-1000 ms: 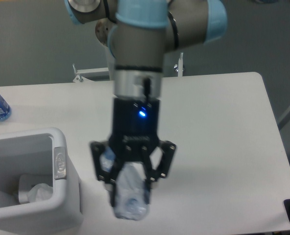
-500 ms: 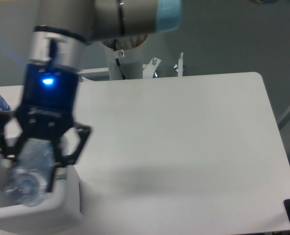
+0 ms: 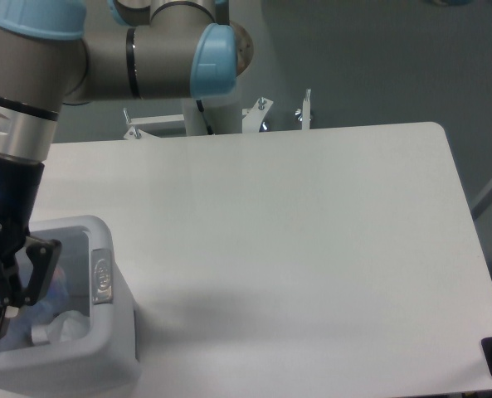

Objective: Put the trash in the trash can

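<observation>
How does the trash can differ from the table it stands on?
The trash can is a boxy, thick-walled, open-topped container; the table is a broad flat slab. The trash can carries a grey tab on its rim; the table shows no marking. Both are white with rounded corners.

The robot arm's fat grey metal tubes (image 3: 113, 62) are showing light-blue plastic caps (image 3: 212, 60) at the joints, with a thin black seam ring running around one tube. A silvery brushed-metal wrist collar (image 3: 17, 124) is sitting under the nearest joint, a dark band edging it. Below it, the black boxy two-finger gripper body (image 3: 5, 207) is glowing with a small blue light at its left edge and is carrying pale lettering low on its face. One black linkage finger (image 3: 38, 269) is showing a pale pad at its tip. A thin dark cable is hanging beside the pale grey base column (image 3: 216, 116).
</observation>
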